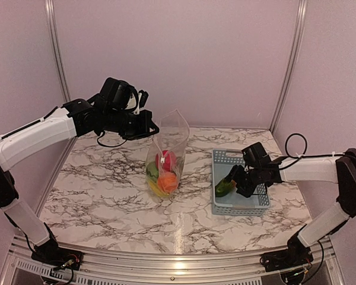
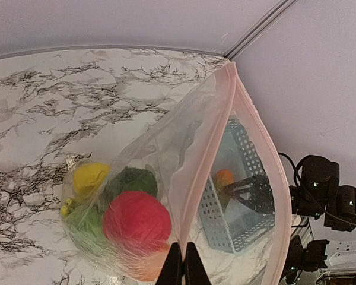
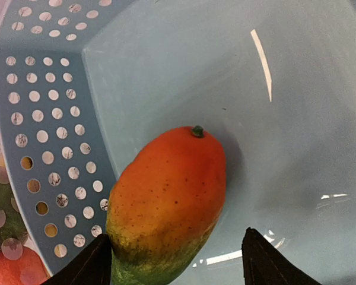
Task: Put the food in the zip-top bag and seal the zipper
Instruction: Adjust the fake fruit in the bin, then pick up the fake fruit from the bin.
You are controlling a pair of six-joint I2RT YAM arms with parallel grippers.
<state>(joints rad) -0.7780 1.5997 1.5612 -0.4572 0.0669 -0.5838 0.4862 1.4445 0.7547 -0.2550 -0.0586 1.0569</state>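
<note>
Bag held up by its zipper, mango lying in the basket.

The left tool [image 1: 153,129] is closed on the pinkish zipper [image 2: 194,178] and holds the zip-top bag [image 1: 173,133] upright on the marble counter [image 1: 95,196], with the red apple [image 1: 165,160], orange [image 1: 168,181] and green pepper [image 2: 130,181] inside. The right tool [image 1: 236,181] is open inside the grey-blue basket [image 1: 243,210], its fingers on both sides of the green-orange mango [image 3: 166,202].
</note>
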